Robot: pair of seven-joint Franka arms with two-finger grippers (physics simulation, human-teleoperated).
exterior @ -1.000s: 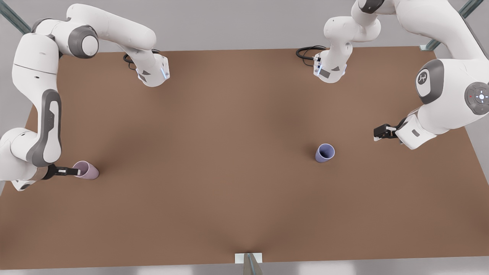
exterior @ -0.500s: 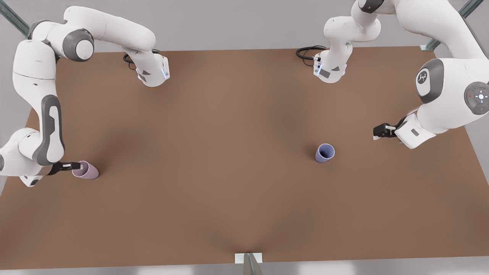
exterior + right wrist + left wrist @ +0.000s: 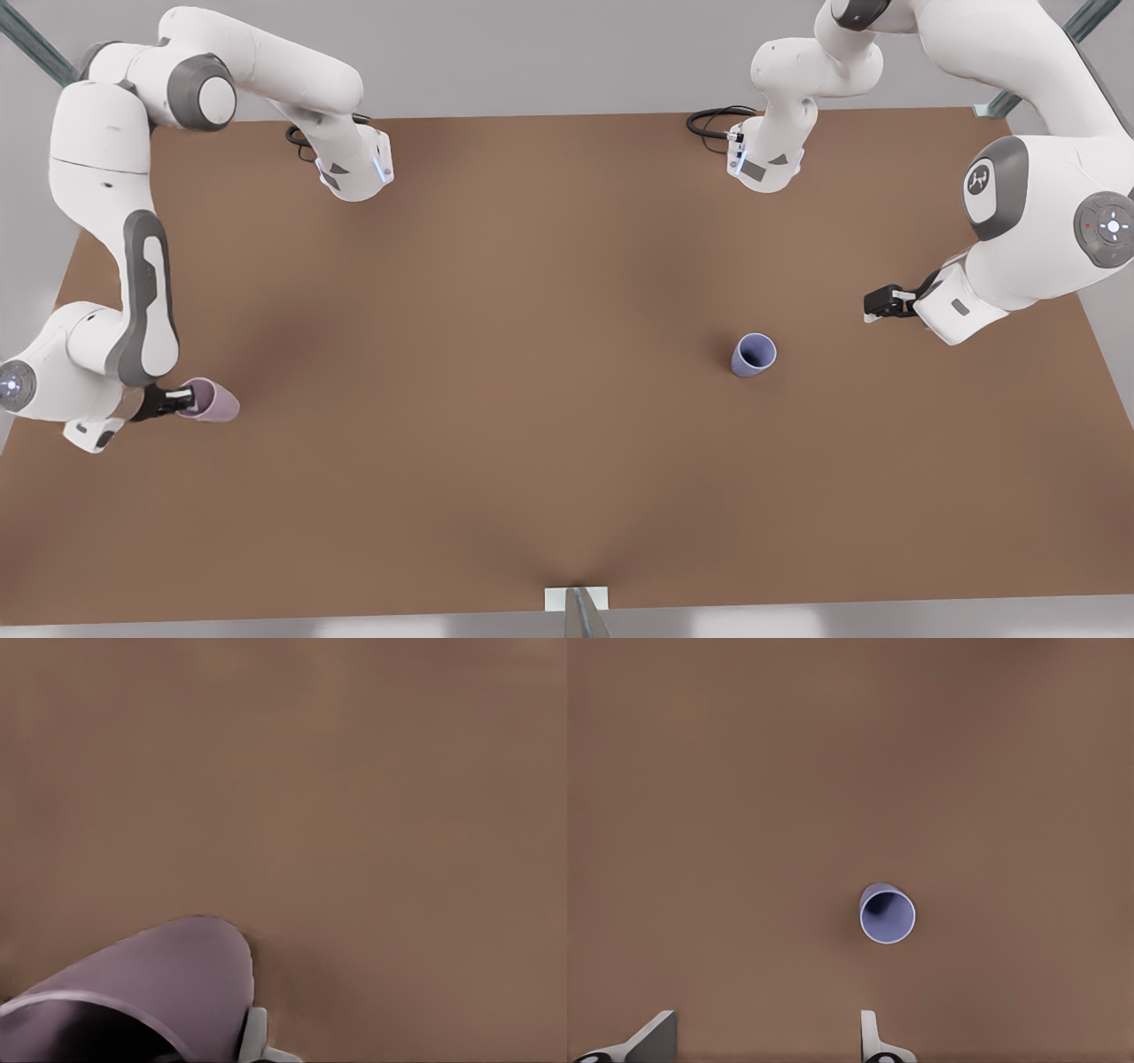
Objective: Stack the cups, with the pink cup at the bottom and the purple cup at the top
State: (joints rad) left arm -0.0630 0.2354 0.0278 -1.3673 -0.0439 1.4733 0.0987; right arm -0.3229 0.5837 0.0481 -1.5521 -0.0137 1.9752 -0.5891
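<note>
Since a second ago, the right gripper at the front view's left has shifted a little with its arm, and the pale pink-mauve tapered cup it holds now leans over, its mouth turned back toward the wrist. One finger presses the cup's outer wall in the right wrist view, the other reaching inside the rim, so the claw is pinching the pink cup's wall. That cup sits near the left edge of the flat brown table.

Over on the front view's right, the left gripper hovers above the table, barely changed. Its two fingertips stand well apart in the left wrist view, one to each side, with nothing between them. The periwinkle blue-purple tumbler stands upright on the table, mouth up and dark inside, near that gripper but clear of it, and well apart from the pink cup.
</note>
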